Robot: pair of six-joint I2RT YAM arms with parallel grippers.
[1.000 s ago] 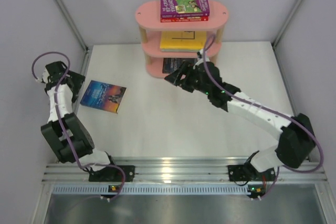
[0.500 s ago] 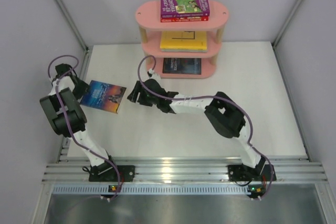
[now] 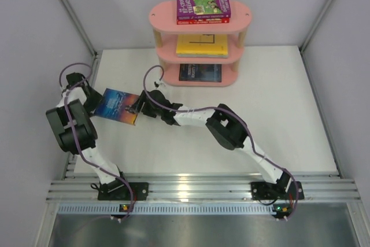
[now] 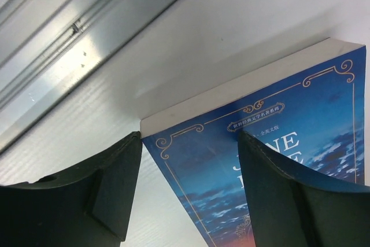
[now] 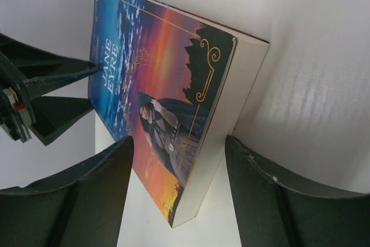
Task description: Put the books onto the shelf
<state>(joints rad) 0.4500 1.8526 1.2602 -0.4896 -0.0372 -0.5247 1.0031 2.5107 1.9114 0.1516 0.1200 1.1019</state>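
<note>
Reading "JANE EYRE" on the blue book (image 5: 151, 93), which lies on the table (image 3: 277, 85) well apart from the shelf (image 3: 165, 13). My left claw (image 4: 189, 143) stands open at one corner of the book. My right claw (image 5: 179, 143) is open astride the opposite edge. Neither grips it. The purple book (image 3: 203, 2) sits on the shelf's top board, title partly legible: "STOREY TREEHOUSE".
</note>
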